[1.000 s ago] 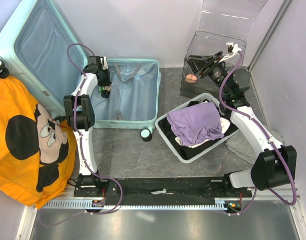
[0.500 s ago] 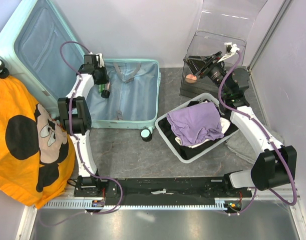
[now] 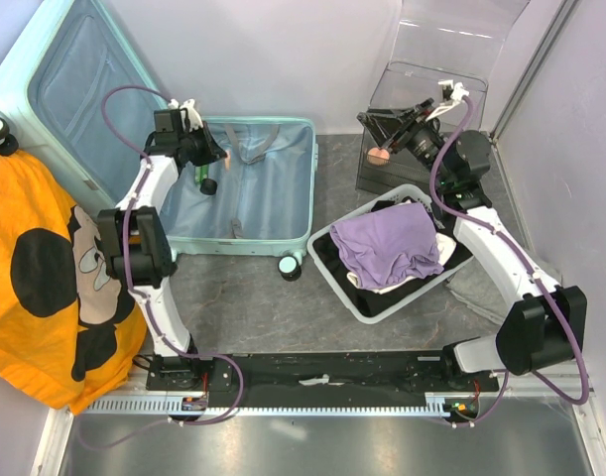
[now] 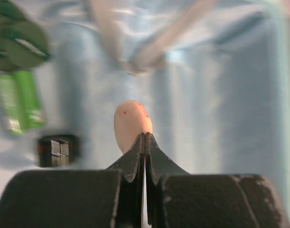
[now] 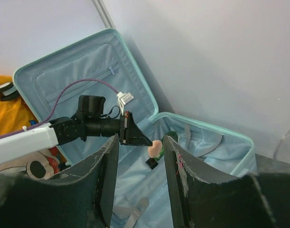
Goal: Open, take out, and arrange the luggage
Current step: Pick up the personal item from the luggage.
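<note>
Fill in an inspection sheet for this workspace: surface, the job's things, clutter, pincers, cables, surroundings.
Surface: grey table, carrying suitcase, basket and box.
Job's things: mint suitcase open, lid leaning against the wall; a green container and a small black item lie on its lining.
Clutter: white mesh basket holding a purple garment; clear plastic box; orange Mickey Mouse cloth.
Pincers: left pincer shut on a peach egg-shaped item above the suitcase; right pincer open and empty, by the box.
Cables: a purple cable loops along each arm; no snag seen.
Surroundings: pale walls; nothing else seen.
</note>
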Available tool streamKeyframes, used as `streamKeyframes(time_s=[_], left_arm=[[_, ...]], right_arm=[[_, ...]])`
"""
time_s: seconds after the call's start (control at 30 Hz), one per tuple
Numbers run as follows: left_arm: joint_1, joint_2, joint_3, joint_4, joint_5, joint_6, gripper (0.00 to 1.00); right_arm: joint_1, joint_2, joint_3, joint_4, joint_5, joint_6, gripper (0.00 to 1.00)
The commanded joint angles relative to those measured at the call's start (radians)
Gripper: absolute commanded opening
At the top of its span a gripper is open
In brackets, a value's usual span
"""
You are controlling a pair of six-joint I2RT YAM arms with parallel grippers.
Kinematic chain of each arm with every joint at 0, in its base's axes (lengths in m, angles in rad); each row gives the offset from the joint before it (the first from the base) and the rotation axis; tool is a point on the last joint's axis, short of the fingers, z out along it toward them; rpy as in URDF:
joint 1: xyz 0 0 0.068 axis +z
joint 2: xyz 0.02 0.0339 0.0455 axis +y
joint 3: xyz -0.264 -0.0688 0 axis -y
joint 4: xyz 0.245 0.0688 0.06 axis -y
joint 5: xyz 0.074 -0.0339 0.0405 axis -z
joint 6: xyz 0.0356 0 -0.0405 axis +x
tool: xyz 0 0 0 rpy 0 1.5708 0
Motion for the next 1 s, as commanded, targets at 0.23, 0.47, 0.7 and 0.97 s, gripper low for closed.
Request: streamKeyframes(time_s=[0.23,0.47,0.7,0.97], left_arm=[[-0.018,-0.429,-0.322,0.585,0.619,-0.563,0.02],[-0.028,-0.524,-0.555,0.950,0.747,-0.798,0.02],[-0.034,-0.469,-0.683,1.566,0.762,-1.293,0.01],[-0.035,-0.400,-0.709,1.820,0.753,-1.519,0.02]], right_arm=[[0.170,0.195,0.261,-0.154,-0.171,-0.017,0.54],[0.271,0.264,0.226,-0.029,-0.238,0.098,0.56],[0.274,0.288,0.132,0.137,-0.284,0.188,0.62],[0.273,0.281,0.134,0.002,-0.285,0.046,0.57]])
